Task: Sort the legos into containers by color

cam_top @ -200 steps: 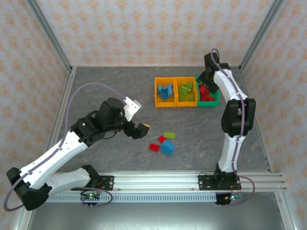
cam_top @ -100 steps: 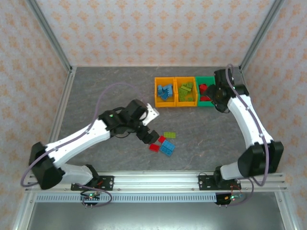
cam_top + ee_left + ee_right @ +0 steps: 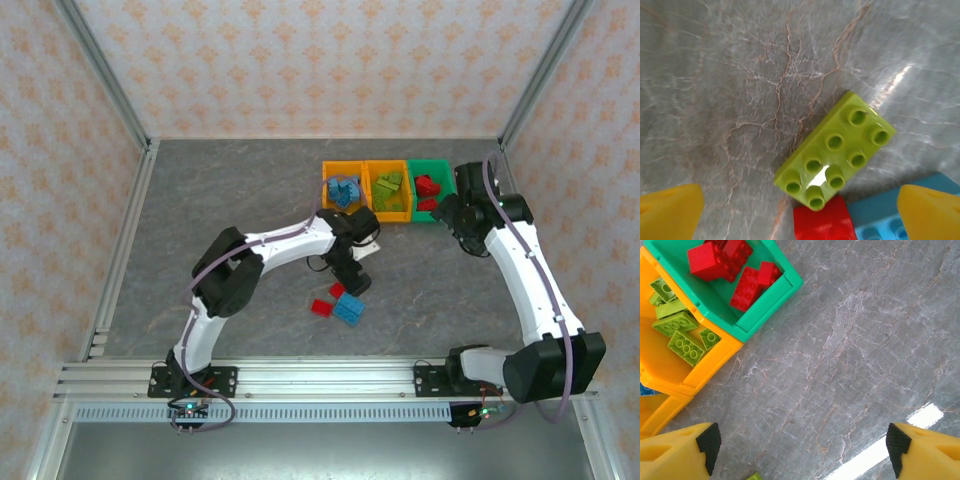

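**Worktop** (image 3: 220,220): grey, marbled, with patterned panels on three sides.

**Containers:** three bins in a touching row near the far edge, right of the middle.
- Left orange bin (image 3: 343,219) holds light blue bricks (image 3: 344,190).
- Middle orange bin (image 3: 705,365) holds lime bricks (image 3: 682,340).
- Green bin (image 3: 790,287), nearest the far right corner, holds red bricks (image 3: 740,270).

**Loose legos:** a cluster mid-worktop, toward the near edge.
- Lime green brick (image 3: 835,150) lies flat with its studs up.
- Small red brick (image 3: 822,222) touches one corner of the lime green brick.
- Blue brick (image 3: 880,220) sits against the small red brick.
- Second red brick (image 3: 321,308) lies a little apart, on the left-edge side.

**Left claw** (image 3: 800,215): released. Its fingers are spread wide above the lime green brick, clear of it. From above, its wrist covers that brick.

**Right claw** (image 3: 800,455): released, with nothing between the fingers. It hangs over bare worktop just beside the green bin's near corner.
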{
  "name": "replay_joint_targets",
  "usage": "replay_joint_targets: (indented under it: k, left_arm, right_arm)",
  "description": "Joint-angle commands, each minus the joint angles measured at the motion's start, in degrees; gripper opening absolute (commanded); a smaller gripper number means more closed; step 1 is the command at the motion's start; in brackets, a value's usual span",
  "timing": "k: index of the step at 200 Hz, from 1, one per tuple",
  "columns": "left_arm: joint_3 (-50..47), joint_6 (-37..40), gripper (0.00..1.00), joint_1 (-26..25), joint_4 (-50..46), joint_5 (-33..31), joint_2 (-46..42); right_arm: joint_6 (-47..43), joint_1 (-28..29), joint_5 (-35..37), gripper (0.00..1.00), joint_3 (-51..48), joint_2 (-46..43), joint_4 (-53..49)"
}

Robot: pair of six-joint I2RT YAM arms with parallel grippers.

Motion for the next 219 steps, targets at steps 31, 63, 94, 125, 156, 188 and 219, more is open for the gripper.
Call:
replay_joint_targets:
  k: [31, 63, 94, 125, 156, 188, 219]
  left_arm:
    - [2.1, 1.1, 0.93, -1.0, -3.0, -0.4, 1.8]
    - [1.4, 0.7, 0.79, -1.1, -2.7, -0.9, 3.0]
    - [1.0, 0.5, 0.69, -1.4, -2.0, -1.4, 3.5]
    - [1.6, 1.4, 0.66, -1.7, -1.5, -1.8, 4.1]
    - [3.6, 3.7, 0.67, -2.6, -1.9, -3.2, 5.5]
    - [6.3, 5.9, 0.67, -3.5, -2.8, -4.8, 7.5]
    - [8.5, 6.4, 0.61, -3.8, -3.7, -4.8, 9.6]
  right_arm:
    - [-1.5, -0.1, 1.4, 0.88, 2.4, -1.0, -3.1]
    - [-1.3, -0.1, 1.1, 0.89, 1.8, -1.2, -3.4]
    - [-1.2, -0.1, 0.5, 0.89, 0.7, -1.8, -3.2]
    - [-1.0, -0.1, -0.3, 0.89, 0.1, -2.0, -3.2]
    - [-1.1, -0.1, -0.5, 0.89, 0.3, -2.0, -3.2]
    - [-1.0, -0.1, -0.6, 0.89, 0.6, -2.1, -3.6]
    - [-1.0, -0.1, -1.0, 0.89, 0.7, -2.1, -3.9]
